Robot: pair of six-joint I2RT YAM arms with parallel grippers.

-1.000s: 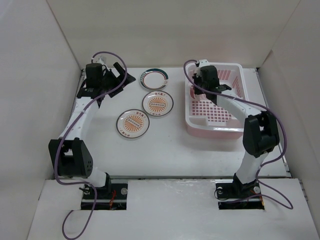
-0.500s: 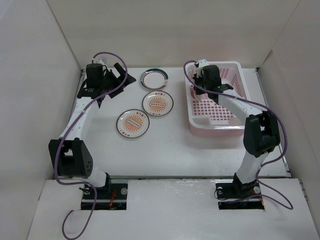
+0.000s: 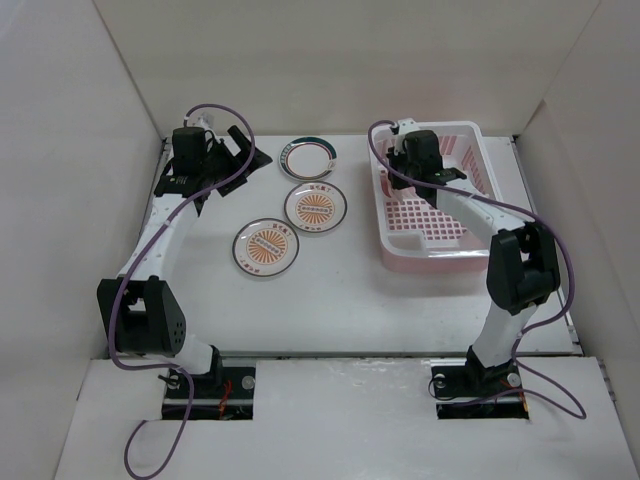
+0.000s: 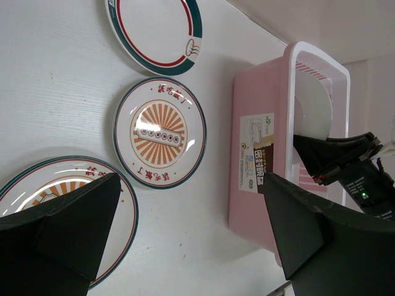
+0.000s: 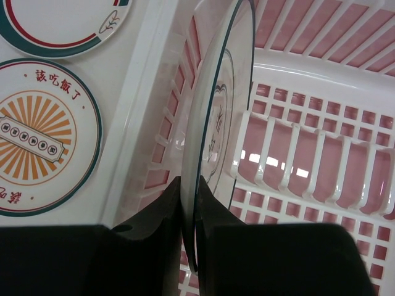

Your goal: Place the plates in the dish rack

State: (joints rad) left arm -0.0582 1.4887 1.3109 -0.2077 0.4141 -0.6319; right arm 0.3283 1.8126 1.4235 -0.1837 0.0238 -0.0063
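With the right fingers (image 5: 154,222) pinched on the upright plate (image 5: 217,123), seat it squarely between the dividers (image 5: 296,166) of the dish rack (image 5: 147,86) before releasing; the left fingers (image 4: 62,234) gape empty.

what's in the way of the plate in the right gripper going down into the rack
Nothing visible. The right gripper holds the plate on edge inside the dish rack, beside its white dividers.

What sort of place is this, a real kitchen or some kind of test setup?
Probably a robot test cell, not a kitchen: plain white panel walls box in a white table, two robot arms are bolted at its near edge, and a pink plastic rectangular dish rack sits beside round white plates.
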